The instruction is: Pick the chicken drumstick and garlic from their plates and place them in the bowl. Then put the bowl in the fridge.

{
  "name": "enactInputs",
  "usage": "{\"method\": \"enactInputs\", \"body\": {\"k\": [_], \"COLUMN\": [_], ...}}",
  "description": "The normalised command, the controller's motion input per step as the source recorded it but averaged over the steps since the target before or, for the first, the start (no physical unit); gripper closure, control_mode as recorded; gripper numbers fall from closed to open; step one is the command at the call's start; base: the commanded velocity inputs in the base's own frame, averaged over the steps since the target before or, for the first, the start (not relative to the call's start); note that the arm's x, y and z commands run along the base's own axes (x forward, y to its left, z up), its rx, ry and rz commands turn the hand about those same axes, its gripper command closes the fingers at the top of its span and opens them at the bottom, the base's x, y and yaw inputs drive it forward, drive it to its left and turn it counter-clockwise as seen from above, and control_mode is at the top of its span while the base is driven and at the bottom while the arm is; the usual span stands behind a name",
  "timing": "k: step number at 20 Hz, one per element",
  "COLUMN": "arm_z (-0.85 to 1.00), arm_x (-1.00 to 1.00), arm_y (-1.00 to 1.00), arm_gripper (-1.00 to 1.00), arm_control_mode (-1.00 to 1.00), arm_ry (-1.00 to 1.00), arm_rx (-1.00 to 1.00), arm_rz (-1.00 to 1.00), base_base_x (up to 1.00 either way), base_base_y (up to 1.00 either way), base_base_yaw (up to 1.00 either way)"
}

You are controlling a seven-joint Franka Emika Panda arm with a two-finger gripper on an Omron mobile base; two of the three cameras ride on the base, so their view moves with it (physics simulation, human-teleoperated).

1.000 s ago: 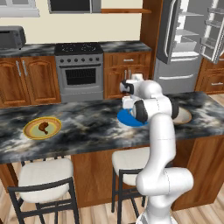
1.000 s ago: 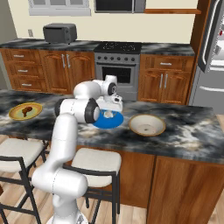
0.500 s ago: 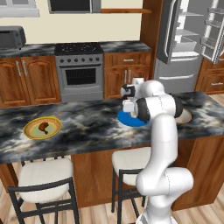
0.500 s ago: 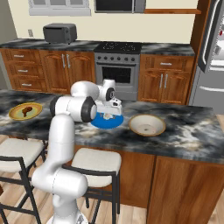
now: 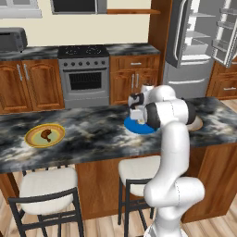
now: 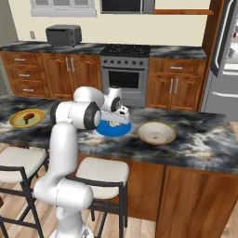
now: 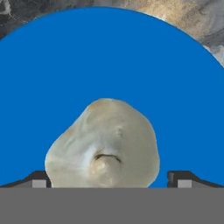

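We see the gripper (image 7: 107, 181) spread wide, its fingertips (image 7: 38, 180) flanking the garlic (image 7: 103, 144) on the blue plate (image 7: 65, 74); the drumstick (image 5: 46, 134) rests on the yellow plate (image 5: 32, 140), the bowl (image 6: 156, 132) nearby.

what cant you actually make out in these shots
- Garlic: its lower edge is cut off at the bottom of the hand view; in the left base view the gripper hides it.
- Blue plate: partly behind the arm in the left base view.
- Bowl: mostly behind the arm there.
- Drumstick: too small for detail.
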Motion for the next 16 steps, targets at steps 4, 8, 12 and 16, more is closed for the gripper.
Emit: {"method": "enactInputs", "body": {"k": [4, 8, 12, 16], "arm_z": [-0.11, 0.0, 0.06, 0.2], "arm_x": [-0.02, 0.0, -0.06, -0.3], "arm_y": [0.0, -0.01, 0.0, 0.0], "arm_gripper": [1.0, 1.0, 1.0, 1.0], "arm_control_mode": [-1.0, -1.0, -1.0, -1.0], "arm_ry": [-0.06, -0.07, -0.18, -0.21], "arm_rx": [0.0, 0.0, 0.0, 0.0], "arm_rz": [0.0, 0.0, 0.01, 0.06], "base_base_x": [0.0, 0.0, 0.0, 0.0], "base_base_y": [0.0, 0.0, 0.0, 0.0], "base_base_yaw": [0.0, 0.0, 0.0, 0.0]}}
